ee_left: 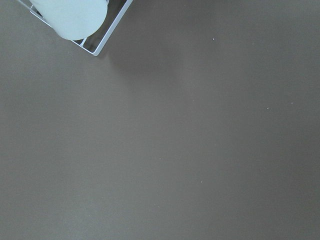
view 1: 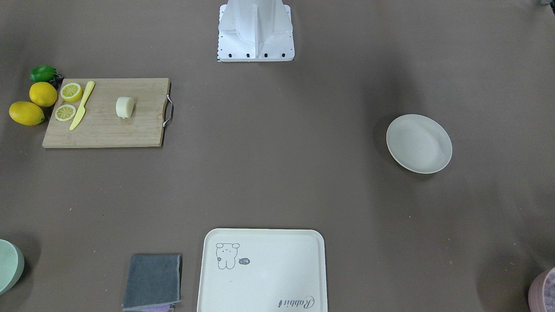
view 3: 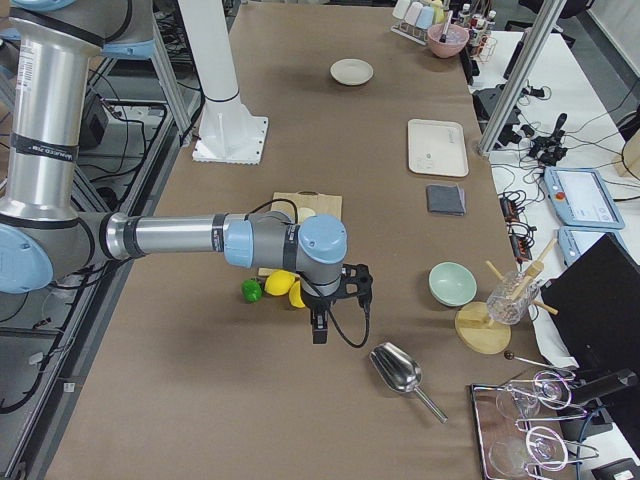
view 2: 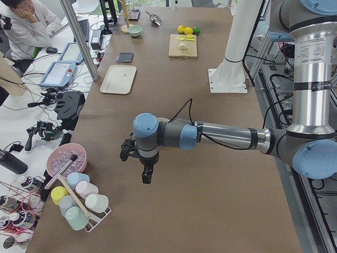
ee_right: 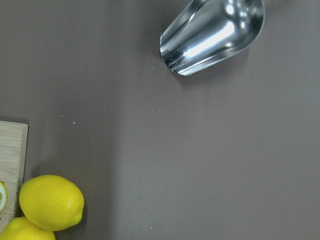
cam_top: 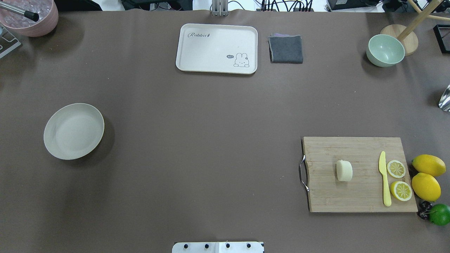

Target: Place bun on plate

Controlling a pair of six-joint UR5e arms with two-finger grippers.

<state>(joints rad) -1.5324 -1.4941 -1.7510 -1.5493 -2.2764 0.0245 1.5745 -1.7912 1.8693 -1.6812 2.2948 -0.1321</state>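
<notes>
The pale cream bun [view 1: 125, 107] [cam_top: 344, 170] lies on its side in the middle of a wooden cutting board [cam_top: 355, 196]. Far across the table, the round off-white plate [view 1: 419, 144] [cam_top: 74, 131] holds nothing. My left gripper [view 2: 147, 176] hangs above bare table at the robot's left end, past the plate, and shows only in the exterior left view. My right gripper [view 3: 318, 330] hangs beyond the lemons at the other end and shows only in the exterior right view. I cannot tell whether either is open or shut. Neither wrist view shows fingers.
The board also carries a yellow knife [cam_top: 385, 179] and two lemon slices [cam_top: 396, 168]; two lemons [cam_top: 426, 186] and a lime [cam_top: 440, 214] lie beside it. A cream tray [cam_top: 217, 48], grey cloth [cam_top: 285, 49] and green bowl [cam_top: 385, 50] line the far edge. A metal scoop [ee_right: 212, 35] lies near my right gripper.
</notes>
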